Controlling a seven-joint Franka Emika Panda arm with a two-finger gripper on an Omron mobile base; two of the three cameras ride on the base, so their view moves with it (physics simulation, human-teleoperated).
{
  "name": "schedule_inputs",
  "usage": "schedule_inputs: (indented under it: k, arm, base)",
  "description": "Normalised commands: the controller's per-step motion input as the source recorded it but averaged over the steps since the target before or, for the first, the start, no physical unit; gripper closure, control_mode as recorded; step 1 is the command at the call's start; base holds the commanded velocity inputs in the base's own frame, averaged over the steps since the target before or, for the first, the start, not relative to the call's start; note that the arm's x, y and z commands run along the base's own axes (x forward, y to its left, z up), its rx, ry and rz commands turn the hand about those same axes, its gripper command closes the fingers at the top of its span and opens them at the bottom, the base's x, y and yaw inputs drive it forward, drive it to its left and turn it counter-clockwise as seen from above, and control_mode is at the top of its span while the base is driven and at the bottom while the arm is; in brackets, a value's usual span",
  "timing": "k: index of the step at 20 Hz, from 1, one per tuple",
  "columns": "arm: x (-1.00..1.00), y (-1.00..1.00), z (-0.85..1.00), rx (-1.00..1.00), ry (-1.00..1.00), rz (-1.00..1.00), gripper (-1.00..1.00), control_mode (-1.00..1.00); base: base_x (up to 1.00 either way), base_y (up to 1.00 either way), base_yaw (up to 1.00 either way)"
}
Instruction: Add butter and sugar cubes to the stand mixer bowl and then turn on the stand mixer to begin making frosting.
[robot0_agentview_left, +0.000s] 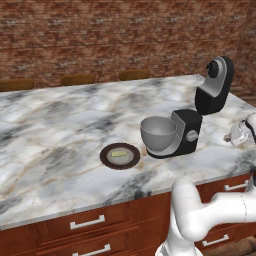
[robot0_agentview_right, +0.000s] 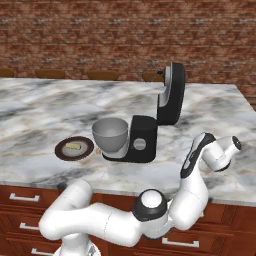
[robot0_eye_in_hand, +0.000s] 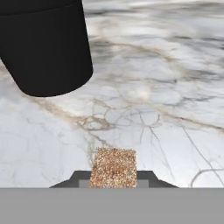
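Observation:
A brown speckled sugar cube (robot0_eye_in_hand: 113, 167) sits between my gripper's (robot0_eye_in_hand: 113, 178) two dark finger tips, just above the marble counter (robot0_eye_in_hand: 166, 109); the jaws are shut on it. My hand (robot0_agentview_left: 237, 134) hovers to the right of the black stand mixer (robot0_agentview_left: 188, 131), whose head (robot0_agentview_left: 215, 89) is tilted up and looms in the hand view as the mixer head (robot0_eye_in_hand: 46, 48). The grey stand mixer bowl (robot0_agentview_left: 159, 133) sits on the mixer base and looks empty. The butter (robot0_agentview_left: 118, 154) lies on a dark brown plate (robot0_agentview_left: 106, 160) left of the bowl.
The mixer's silver knob (robot0_agentview_left: 192, 135) faces the counter's front edge. Wooden stools (robot0_agentview_left: 77, 79) stand along the far side of the island, with a brick wall behind. Drawers (robot0_agentview_left: 87, 222) run below the front edge. Bare marble stretches left of the plate.

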Motion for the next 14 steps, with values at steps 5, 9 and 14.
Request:
schedule_inputs:
  k: [5, 9, 14]
  arm:
    - [-0.85, 0.34, 0.81, -0.16, -0.11, 0.00, 1.00, -1.00]
    - [-1.00, 0.62, 0.69, -0.28, -0.18, -0.01, 1.00, -1.00]
    - [-0.85, 0.97, 0.77, -0.34, -0.18, -0.04, 1.00, -1.00]
  base:
    - [0.00, 0.00, 0.00]
    - [0.00, 0.00, 0.00]
    - [0.00, 0.00, 0.00]
